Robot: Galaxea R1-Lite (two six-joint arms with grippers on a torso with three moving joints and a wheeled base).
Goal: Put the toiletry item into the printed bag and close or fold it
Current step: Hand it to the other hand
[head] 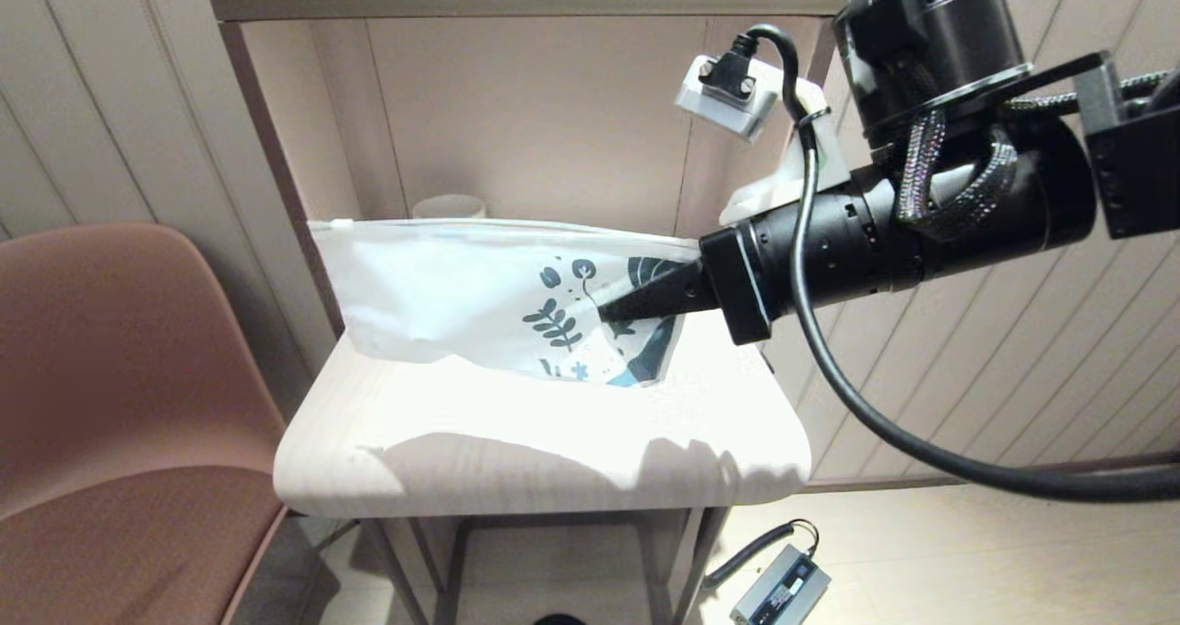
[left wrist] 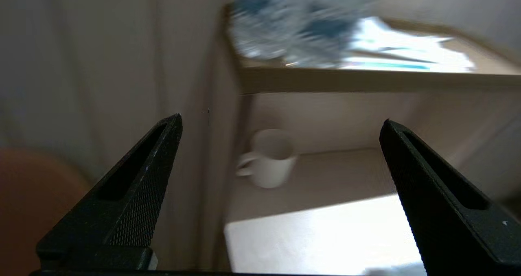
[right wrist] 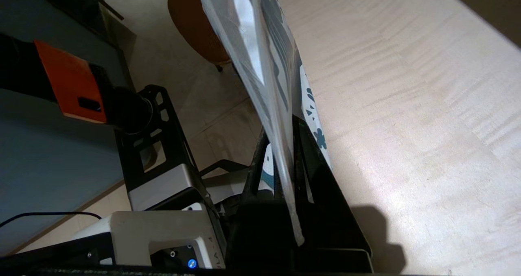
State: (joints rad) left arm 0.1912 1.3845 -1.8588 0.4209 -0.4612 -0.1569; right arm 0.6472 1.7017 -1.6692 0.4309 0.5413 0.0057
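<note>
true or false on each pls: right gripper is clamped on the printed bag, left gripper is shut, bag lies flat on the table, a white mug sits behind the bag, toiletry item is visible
1. The right gripper is shut on the printed bag. True.
2. The left gripper is shut. False: its fingers are spread wide, holding nothing.
3. The bag lies flat on the table. False: it is held up on edge, its lower edge near the tabletop.
4. A white mug stands behind the bag. True.
5. The toiletry item is visible. True.

Printed bag [head: 461, 288] stands before mug [head: 449, 206] on shelf [head: 544, 441].
</note>
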